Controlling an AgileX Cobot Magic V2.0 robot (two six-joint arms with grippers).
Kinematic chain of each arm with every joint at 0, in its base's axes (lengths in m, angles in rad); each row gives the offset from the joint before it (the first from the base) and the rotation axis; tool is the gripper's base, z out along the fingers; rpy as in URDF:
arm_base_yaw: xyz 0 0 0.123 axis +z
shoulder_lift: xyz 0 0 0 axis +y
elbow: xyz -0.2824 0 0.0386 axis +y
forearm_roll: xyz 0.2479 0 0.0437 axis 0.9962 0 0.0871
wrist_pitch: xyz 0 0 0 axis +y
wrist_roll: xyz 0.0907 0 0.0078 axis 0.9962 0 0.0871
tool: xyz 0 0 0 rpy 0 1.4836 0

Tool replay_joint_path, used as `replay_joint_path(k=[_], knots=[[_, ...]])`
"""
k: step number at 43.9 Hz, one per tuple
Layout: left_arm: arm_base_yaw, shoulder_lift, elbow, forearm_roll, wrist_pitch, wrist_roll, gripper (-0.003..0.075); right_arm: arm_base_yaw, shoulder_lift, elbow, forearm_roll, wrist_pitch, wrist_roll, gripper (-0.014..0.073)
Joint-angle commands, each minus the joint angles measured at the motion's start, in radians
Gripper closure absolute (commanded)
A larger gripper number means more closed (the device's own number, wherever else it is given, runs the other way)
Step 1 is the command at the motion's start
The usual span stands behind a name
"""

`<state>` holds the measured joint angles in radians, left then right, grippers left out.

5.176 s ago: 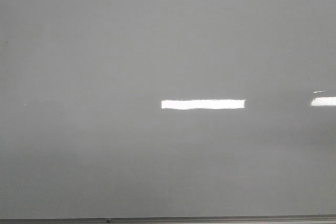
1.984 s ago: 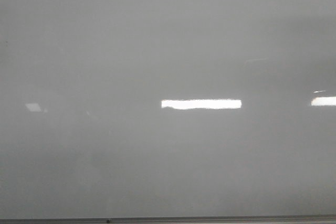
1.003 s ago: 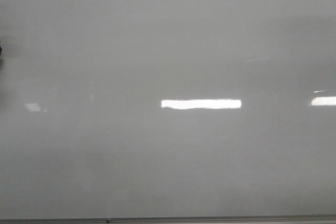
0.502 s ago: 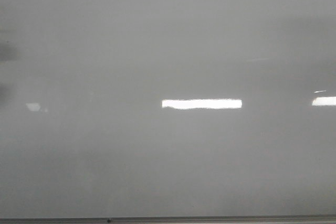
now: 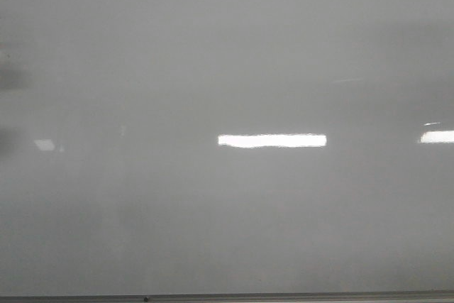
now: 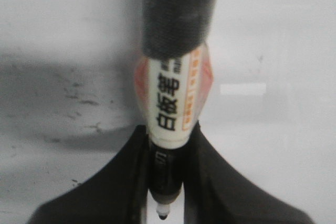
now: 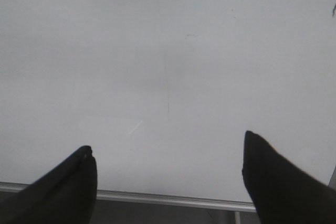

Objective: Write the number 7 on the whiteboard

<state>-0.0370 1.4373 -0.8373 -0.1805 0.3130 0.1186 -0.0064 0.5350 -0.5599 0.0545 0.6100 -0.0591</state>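
The whiteboard [image 5: 227, 47] fills the front view, glossy pale grey, with no black marker line on it; the number 7 does not show in any view. My left gripper [image 6: 169, 136] is shut on a whiteboard marker [image 6: 176, 103] with a white printed label and a black end. Its small nib [image 6: 163, 215] shows between the black fingers [image 6: 105, 192], close over the board [image 6: 273, 35]. My right gripper [image 7: 167, 142] is open and empty over the board [image 7: 168, 35], near its edge. Neither gripper shows in the front view.
A thin grey metal edge strip [image 5: 227, 297] runs along the board's near side, also in the right wrist view [image 7: 157, 198]. Bright light reflections [image 5: 272, 140] lie on the board. Small dark specks [image 6: 79, 95] and a faint thin grey streak [image 7: 167, 90] mark the surface.
A dim dark shadow has come in at the left edge of the front view and shifted slightly. The board's surface is otherwise the same.
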Motion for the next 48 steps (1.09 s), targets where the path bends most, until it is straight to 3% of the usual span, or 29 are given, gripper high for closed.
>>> replay_joint_path(k=[1, 8, 16, 22, 27, 31, 40, 48], knots=[[-0.017, -0.097, -0.035, -0.006, 0.016, 0.001, 0.0741, -0.007, 0.013, -0.025, 0.003, -0.075, -0.008, 0.0001], [-0.061, -0.206, -0.105, 0.018, 0.223, 0.079, 0.0741, -0.007, 0.013, -0.066, 0.04, 0.001, -0.008, 0.0001], [-0.155, -0.243, -0.244, 0.018, 0.568, 0.193, 0.0741, -0.007, 0.014, -0.15, 0.043, 0.163, -0.009, 0.0001], [-0.259, -0.243, -0.307, -0.023, 0.707, 0.319, 0.0741, -0.007, 0.015, -0.174, 0.045, 0.21, -0.025, 0.0001], [-0.364, -0.24, -0.315, -0.073, 0.746, 0.442, 0.0741, -0.003, 0.023, -0.174, 0.066, 0.22, -0.047, 0.0001], [-0.446, -0.225, -0.315, -0.074, 0.756, 0.455, 0.0741, 0.03, 0.051, -0.175, 0.116, 0.227, -0.111, 0.0001], [-0.627, -0.153, -0.315, -0.074, 0.741, 0.5, 0.0741, 0.134, 0.152, -0.207, 0.274, 0.273, -0.325, 0.0001], [-0.748, -0.091, -0.315, -0.074, 0.715, 0.555, 0.0741, 0.242, 0.244, -0.266, 0.431, 0.347, -0.598, 0.0001]])
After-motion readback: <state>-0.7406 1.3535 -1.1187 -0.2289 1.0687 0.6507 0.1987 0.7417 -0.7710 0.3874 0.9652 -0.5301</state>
